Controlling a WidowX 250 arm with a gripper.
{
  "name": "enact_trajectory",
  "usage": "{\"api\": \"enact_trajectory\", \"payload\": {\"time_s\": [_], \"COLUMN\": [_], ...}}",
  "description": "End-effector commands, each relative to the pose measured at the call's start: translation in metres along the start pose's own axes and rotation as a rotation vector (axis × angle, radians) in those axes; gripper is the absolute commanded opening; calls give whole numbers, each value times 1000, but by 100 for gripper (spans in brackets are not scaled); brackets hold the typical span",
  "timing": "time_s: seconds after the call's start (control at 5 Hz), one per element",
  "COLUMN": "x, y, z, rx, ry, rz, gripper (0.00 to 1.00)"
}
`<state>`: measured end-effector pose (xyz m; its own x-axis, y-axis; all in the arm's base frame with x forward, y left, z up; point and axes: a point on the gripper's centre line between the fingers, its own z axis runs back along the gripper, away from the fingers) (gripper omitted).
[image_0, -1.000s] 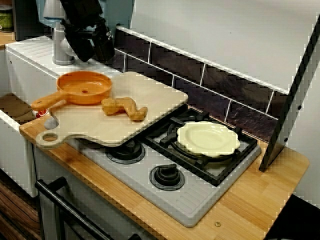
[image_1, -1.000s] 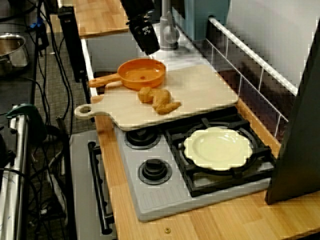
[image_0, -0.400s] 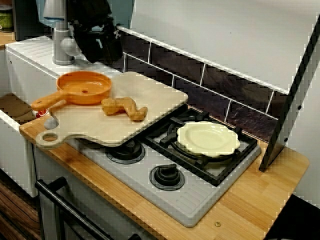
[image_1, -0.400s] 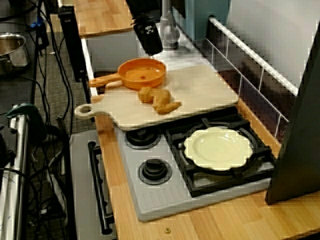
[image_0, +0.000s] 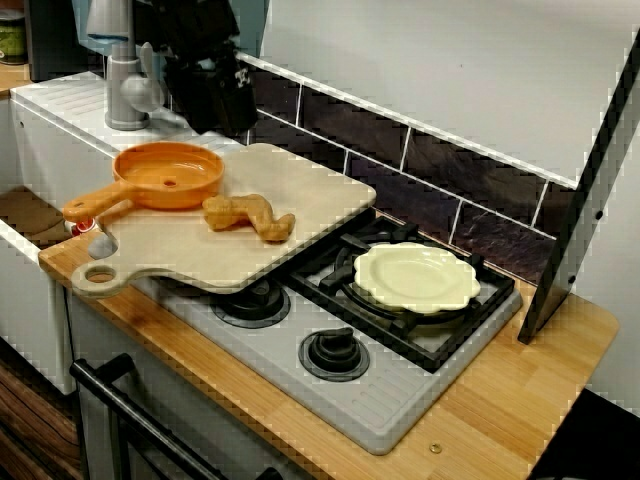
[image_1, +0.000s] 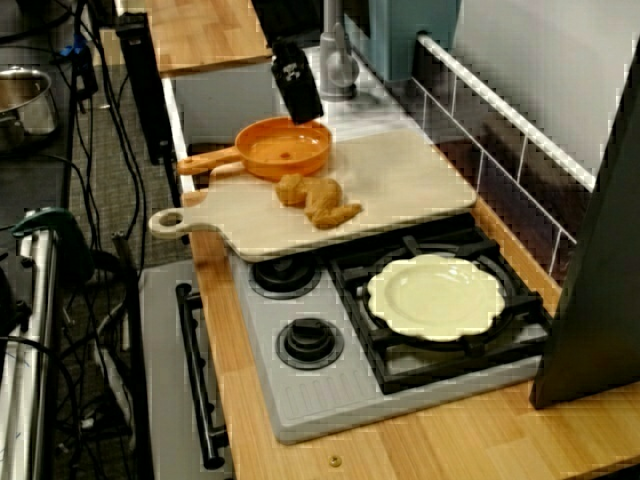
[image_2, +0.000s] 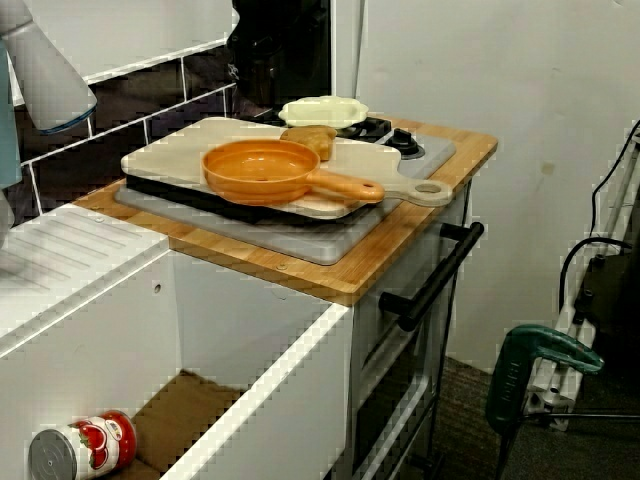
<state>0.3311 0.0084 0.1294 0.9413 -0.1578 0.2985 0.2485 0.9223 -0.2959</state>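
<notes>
Wooden counter (image_0: 520, 400) is topped by a grey stove (image_0: 380, 400), and a pale wooden cutting board (image_0: 200, 260) is laid across the stove's left burners. On the board a round orange frying pan (image_0: 168, 175) is set, with its handle pointed toward the counter's front edge. The black gripper (image_1: 303, 108) is poised just above the pan's far rim, and nothing is seen held. How far it is parted cannot be told.

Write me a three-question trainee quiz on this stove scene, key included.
1. True or false: the cream plate sits on the stove grate.
2. What lies on the cutting board beside the orange pan? A) a spoon B) a brown piece of food C) a cup
3. Which thing on the cutting board is the gripper nearest to?
Key: 1 true; 2 B; 3 the orange pan.
</notes>
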Motion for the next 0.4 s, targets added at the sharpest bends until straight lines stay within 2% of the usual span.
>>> {"api": "enact_trajectory", "payload": {"time_s": [0.0, 0.2], "x": [-8, -14], "y": [-15, -15], "z": [9, 3], "rx": [0, 1], "ry": [-37, -5], "rz": [-262, -301], "gripper": [100, 100]}}
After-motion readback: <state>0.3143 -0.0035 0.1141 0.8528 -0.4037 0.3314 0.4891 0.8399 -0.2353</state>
